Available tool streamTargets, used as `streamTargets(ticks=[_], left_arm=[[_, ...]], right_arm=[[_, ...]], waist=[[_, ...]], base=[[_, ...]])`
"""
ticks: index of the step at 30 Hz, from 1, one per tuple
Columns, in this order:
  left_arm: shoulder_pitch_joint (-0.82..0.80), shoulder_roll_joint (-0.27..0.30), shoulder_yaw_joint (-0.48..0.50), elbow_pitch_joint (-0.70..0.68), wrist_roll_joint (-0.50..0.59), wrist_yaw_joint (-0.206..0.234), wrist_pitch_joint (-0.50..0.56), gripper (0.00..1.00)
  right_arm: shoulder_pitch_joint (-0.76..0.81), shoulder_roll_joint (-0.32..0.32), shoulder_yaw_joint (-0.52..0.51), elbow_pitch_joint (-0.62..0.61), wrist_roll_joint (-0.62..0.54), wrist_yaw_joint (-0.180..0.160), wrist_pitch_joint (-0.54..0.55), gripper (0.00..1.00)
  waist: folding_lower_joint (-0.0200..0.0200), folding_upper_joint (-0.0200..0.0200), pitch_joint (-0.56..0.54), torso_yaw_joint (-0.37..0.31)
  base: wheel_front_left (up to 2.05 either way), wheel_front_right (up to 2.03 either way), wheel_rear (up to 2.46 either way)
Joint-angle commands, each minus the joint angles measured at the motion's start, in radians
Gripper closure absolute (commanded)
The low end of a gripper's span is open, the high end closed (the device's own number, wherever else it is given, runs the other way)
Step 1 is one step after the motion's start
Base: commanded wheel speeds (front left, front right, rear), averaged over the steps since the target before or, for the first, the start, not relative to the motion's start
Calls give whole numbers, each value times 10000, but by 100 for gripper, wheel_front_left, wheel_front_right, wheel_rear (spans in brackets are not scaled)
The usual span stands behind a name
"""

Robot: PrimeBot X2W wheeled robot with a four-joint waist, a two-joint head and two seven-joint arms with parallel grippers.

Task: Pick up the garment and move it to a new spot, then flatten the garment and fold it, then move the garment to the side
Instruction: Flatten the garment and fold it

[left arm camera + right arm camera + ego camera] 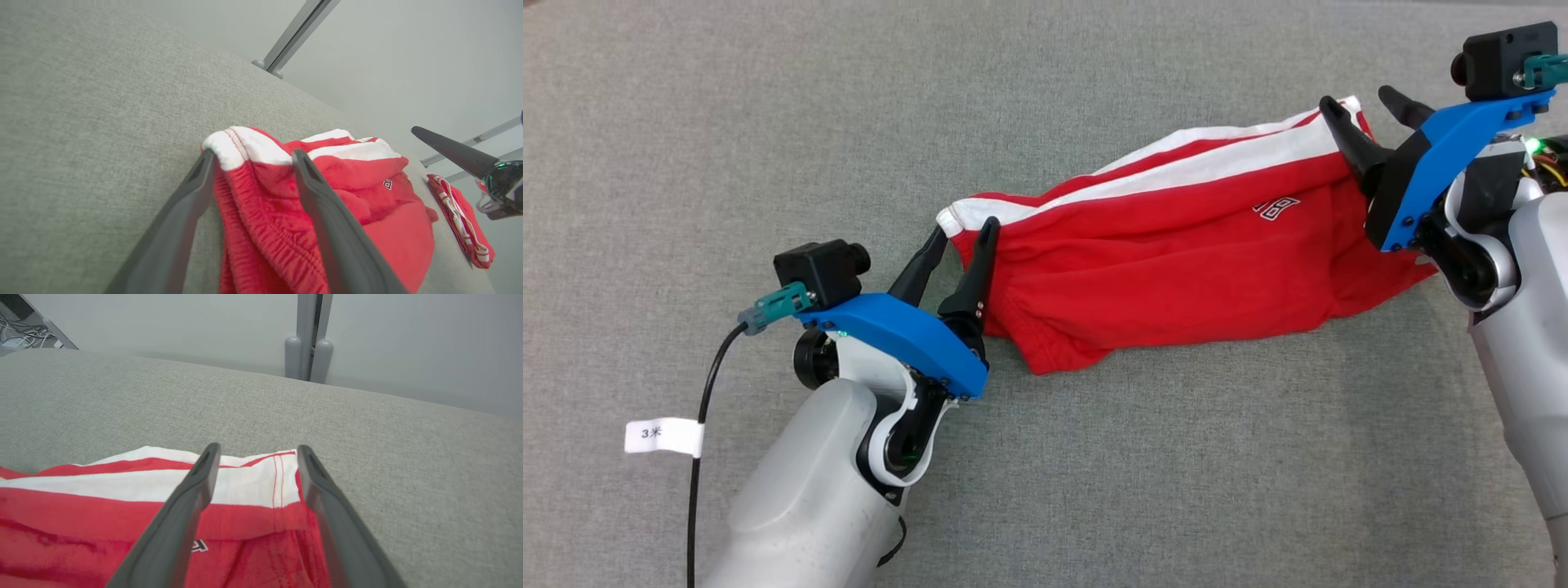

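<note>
The garment point(1176, 261) is a pair of red shorts with white side stripes, lying stretched out and rumpled on the grey cloth surface point(768, 122). My left gripper point(965, 229) is open at its left end, with the white-banded waistband corner point(241, 147) lying loose between the spread fingers point(175, 220). My right gripper point(1357, 98) is open at the right end, its fingers point(327, 506) straddling the white-striped hem point(253, 486). In the left wrist view the garment point(367, 196) runs away toward one finger of the right gripper point(449, 153).
A black cable with a white label point(663, 437) hangs beside my left forearm. Past the right gripper lies a small red-and-white piece of cloth point(461, 228); I cannot tell whether it belongs to the same garment. Grey frame posts point(309, 355) and a wall stand behind the surface's far edge.
</note>
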Motion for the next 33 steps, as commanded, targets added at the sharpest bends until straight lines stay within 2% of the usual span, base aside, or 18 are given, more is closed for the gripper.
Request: streamTargets(ticks=[1, 12, 14, 17, 19, 20, 26, 33], left_arm=[[59, 93, 20, 35, -24, -70, -129, 0], [1219, 830, 339, -88, 421, -442, -1897, 0], [1336, 1092, 384, -68, 1056, -377, -2068, 0], [1487, 1133, 563, -162, 1501, -323, -2131, 0], [1658, 1184, 1287, -670, 2430, -211, -2144, 0], [1658, 1184, 1287, -670, 2430, -211, -2144, 0], [1941, 1153, 2270, -1330, 4098, -228, -2144, 0], [1964, 1098, 2875, -1544, 4905, -349, -2146, 0]], right_arm=[[-103, -88, 82, 121, 143, 1, -188, 0], [1053, -334, -173, 610, 1318, 1, -1033, 0], [1297, -300, -265, 723, 1448, 1, -1143, 0], [1452, -266, -378, 804, 1548, 1, -1265, 0], [1640, -122, -513, 991, 1675, 1, -1363, 0], [1640, -122, -513, 991, 1675, 1, -1363, 0], [1542, 91, -738, 1459, 1727, 1, -1378, 0], [1045, 202, -1051, 2382, 1408, 1, -1413, 0]], waist=[[-1, 0, -142, -40], [-1, 0, -1230, -118], [-1, 0, -1364, -131], [-1, 0, -1414, -135], [-1, 0, -1417, -132], [-1, 0, -1417, -132], [-1, 0, -1216, -23], [-1, 0, -866, 303]], base=[[0, 0, 0], [0, 0, 0], [0, 0, 0], [0, 0, 0], [0, 0, 0], [0, 0, 0], [0, 0, 0], [0, 0, 0]])
